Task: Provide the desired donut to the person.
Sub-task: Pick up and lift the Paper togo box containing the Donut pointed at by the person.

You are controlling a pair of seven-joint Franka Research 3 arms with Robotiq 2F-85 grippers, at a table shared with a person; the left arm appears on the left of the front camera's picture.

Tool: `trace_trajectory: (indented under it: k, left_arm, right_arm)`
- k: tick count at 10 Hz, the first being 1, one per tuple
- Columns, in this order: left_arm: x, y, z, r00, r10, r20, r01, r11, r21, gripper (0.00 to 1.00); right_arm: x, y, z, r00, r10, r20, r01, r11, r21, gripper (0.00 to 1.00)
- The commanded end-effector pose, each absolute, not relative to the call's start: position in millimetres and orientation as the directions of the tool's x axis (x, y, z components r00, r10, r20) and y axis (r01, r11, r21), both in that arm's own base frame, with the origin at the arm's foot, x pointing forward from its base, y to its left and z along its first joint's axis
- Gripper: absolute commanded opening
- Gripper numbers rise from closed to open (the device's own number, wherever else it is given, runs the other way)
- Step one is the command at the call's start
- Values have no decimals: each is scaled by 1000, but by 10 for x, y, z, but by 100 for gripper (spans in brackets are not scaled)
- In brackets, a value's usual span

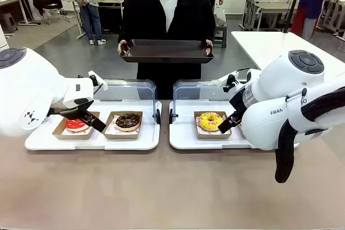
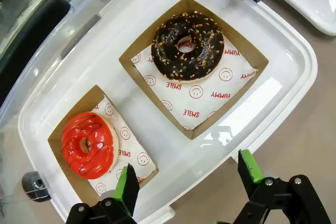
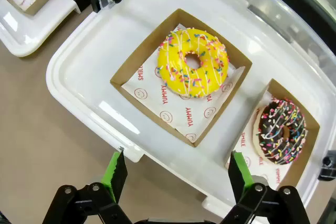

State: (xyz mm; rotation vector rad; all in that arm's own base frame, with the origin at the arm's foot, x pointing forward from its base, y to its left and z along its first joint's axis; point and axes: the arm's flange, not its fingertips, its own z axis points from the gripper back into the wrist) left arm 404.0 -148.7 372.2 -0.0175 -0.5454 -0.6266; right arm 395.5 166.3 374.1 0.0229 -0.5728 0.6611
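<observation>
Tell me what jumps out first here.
Four boxed donuts stand out: a red donut and a chocolate nut donut on the robot's left, a yellow donut and a chocolate sprinkled donut on its right. Across the table the person holds out a dark tray.

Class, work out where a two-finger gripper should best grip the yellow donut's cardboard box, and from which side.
Probably one upright wall of the cardboard box, pinched from above: the yellow donut lies flat, iced and sprinkled, while the thin walls stand clear of it.
</observation>
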Motion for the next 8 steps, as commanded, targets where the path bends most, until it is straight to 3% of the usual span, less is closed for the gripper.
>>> trace_trajectory:
  k: [1, 8]
  left_arm:
    - [4039, -1487, 3721, 674, -552, 490, 561, 815, 146, 100]
    - [4039, -1487, 3721, 674, -552, 490, 561, 815, 146, 100]
  right_arm:
    - [3955, 1663, 3741, 641, 574, 510, -586, 795, -158, 100]
    - [3955, 1663, 3741, 641, 574, 510, -586, 795, -158, 100]
